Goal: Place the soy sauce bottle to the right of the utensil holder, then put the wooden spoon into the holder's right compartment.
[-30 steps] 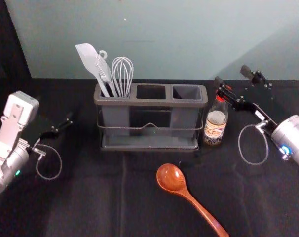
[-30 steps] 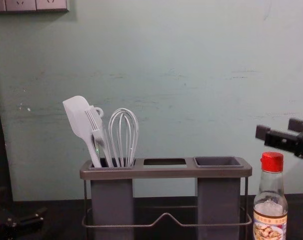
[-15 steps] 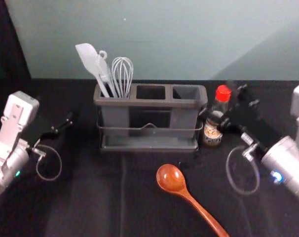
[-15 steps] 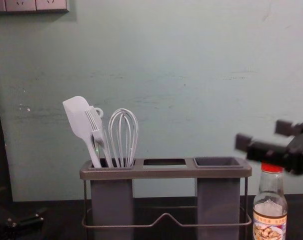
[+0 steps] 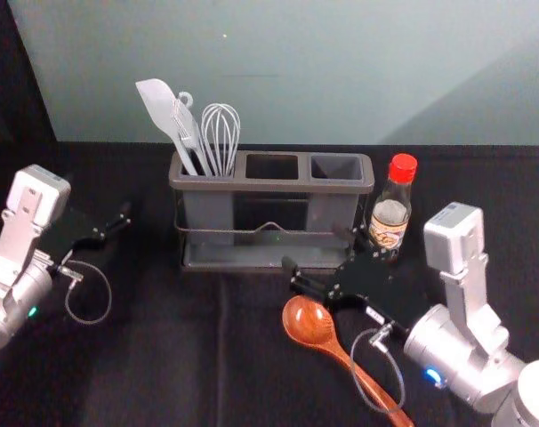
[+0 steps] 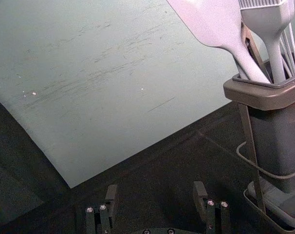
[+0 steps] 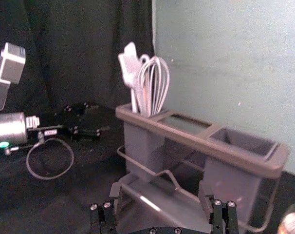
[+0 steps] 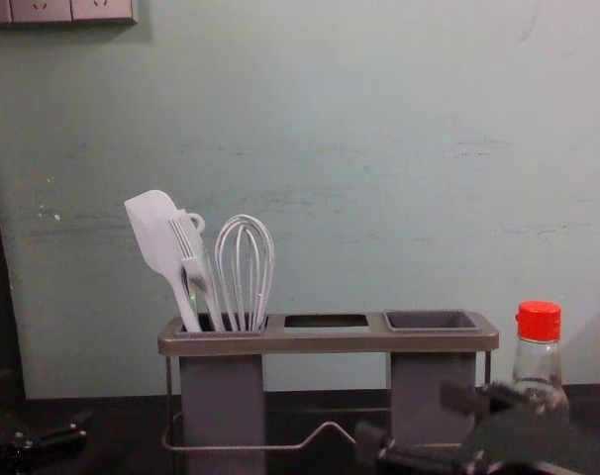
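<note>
In the head view, my right gripper (image 5: 323, 252) is above the bowl end of the wooden spoon (image 5: 307, 320), in front of the grey utensil holder (image 5: 269, 185); its fingers are parted in the right wrist view, where the right gripper (image 7: 160, 189) holds nothing. The red-capped soy sauce bottle (image 5: 390, 222) stands upright beside the holder's right end; in the chest view, the right arm covers the lower part of the bottle (image 8: 539, 356). Parked at the left is my left gripper (image 5: 109, 227); the left wrist view has the left gripper (image 6: 156, 190) open.
A white spatula (image 5: 165, 111), a brush and a whisk (image 5: 221, 138) stand in the holder's left compartment. Behind the dark-covered table rises a pale green wall (image 8: 379, 148). The spoon's handle passes beneath the right gripper's cable loop.
My right gripper has swung from above and beside the bottle forward, lower and to the left, to over the spoon's bowl. The bottle, spoon and left arm have stayed put.
</note>
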`<state>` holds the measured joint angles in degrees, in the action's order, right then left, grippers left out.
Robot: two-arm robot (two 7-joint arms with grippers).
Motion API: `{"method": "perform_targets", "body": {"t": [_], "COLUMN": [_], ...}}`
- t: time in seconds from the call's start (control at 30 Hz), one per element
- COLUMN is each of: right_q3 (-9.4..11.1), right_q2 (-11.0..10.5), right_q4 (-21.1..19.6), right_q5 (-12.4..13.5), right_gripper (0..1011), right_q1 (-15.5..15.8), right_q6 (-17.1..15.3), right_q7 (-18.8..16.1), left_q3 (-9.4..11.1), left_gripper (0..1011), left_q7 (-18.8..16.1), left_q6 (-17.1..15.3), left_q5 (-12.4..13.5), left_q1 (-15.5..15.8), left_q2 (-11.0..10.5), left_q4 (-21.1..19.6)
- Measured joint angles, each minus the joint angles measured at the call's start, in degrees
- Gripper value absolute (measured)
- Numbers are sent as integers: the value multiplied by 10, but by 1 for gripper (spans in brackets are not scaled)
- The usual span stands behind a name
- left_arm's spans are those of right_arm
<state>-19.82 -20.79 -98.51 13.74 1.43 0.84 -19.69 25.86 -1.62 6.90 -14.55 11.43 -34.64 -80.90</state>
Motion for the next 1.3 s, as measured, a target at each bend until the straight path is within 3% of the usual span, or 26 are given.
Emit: {"method": "perform_targets", "body": {"t": [0.2,0.5,1.3], "right_q3": [-12,-13,-13], "right_q2": [12,21,21], "right_q4": [19,30,30], "right_q5": [-6,-14,-14], "right_gripper": [1003,1003,1002], "right_q1": [7,17,17], "right_q6": [-5,2,1], "right_q7": [5,11,12], "left_q3": [0,0,0], "left_gripper": [1000,1000,1000], "left_q7": [0,0,0], "left_q6": [0,0,0], "left_q5": [0,0,0], "left_q1": [0,0,0], "left_q2": [0,0,0], "left_q4": [0,0,0]}}
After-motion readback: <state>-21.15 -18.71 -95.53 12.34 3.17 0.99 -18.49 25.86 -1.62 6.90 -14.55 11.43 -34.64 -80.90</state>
